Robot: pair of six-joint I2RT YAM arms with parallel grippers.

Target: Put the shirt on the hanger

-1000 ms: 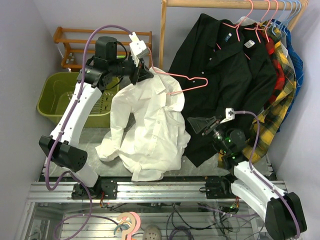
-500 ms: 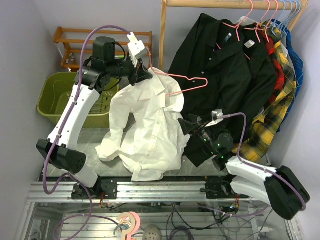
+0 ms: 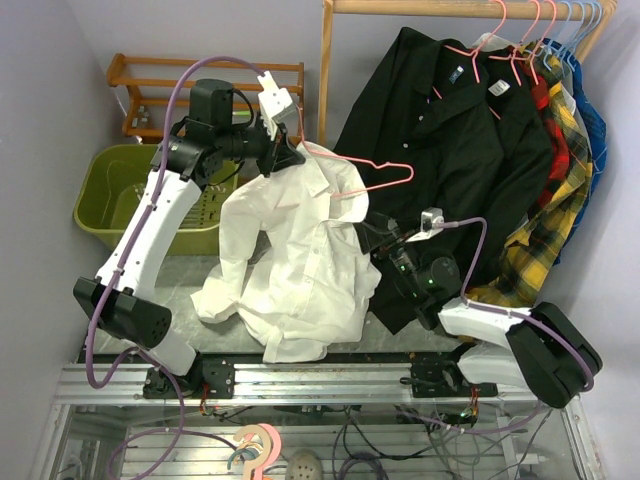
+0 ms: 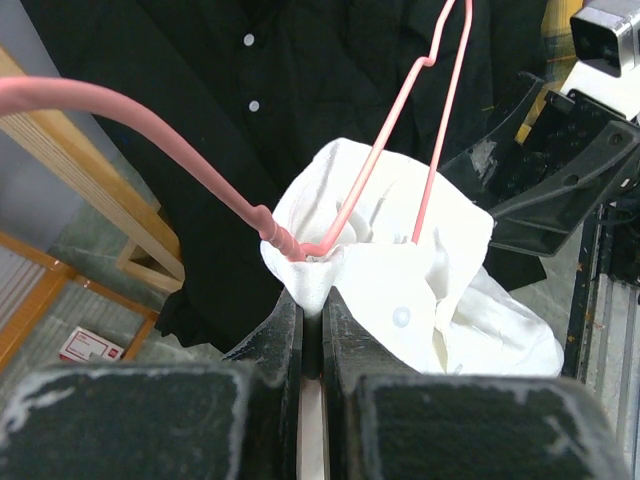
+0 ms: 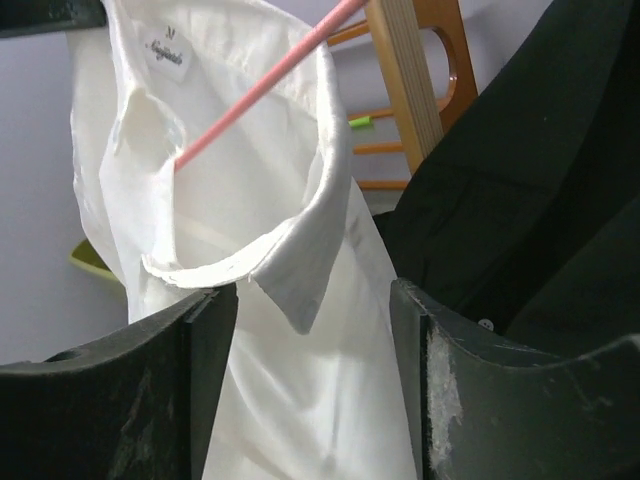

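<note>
Top external view, held item and surroundings. Edges and room: the tabletop [image 3: 185,272] ends at a metal frame rail [image 3: 300,385] on the near side, and pale walls close in on the left and at the back. A bare strip of grey surface lies left of the cloth, in front of a green basket [image 3: 125,195]. Obstructions: a wooden shelf rack [image 3: 140,75] stands behind the basket. A wooden garment rail post [image 3: 325,70] rises just behind the left claw [image 3: 290,152]. A black shirt [image 3: 450,150] hangs from the rail and crowds the right side, directly behind the right claw [image 3: 374,228]. A yellow plaid shirt [image 3: 560,200] and light blue hangers [image 3: 590,15] fill the far right corner. Task items: the shirt [image 3: 300,260] is white and thin, with buttons, raised by its collar above the tabletop. Its body and sleeves fall in loose folds onto the surface, reaching the near edge. The hanger [image 3: 372,172] is pink wire. One arm enters the collar opening, and the other end juts out bare to the right, toward the black shirt. Left claw: clamped tight on the hanger's wire, with a pinch of white fabric at the jaws. Right claw: jaws parted, with the collar tip hanging between the fingers; whether they touch the cloth cannot be told.
</note>
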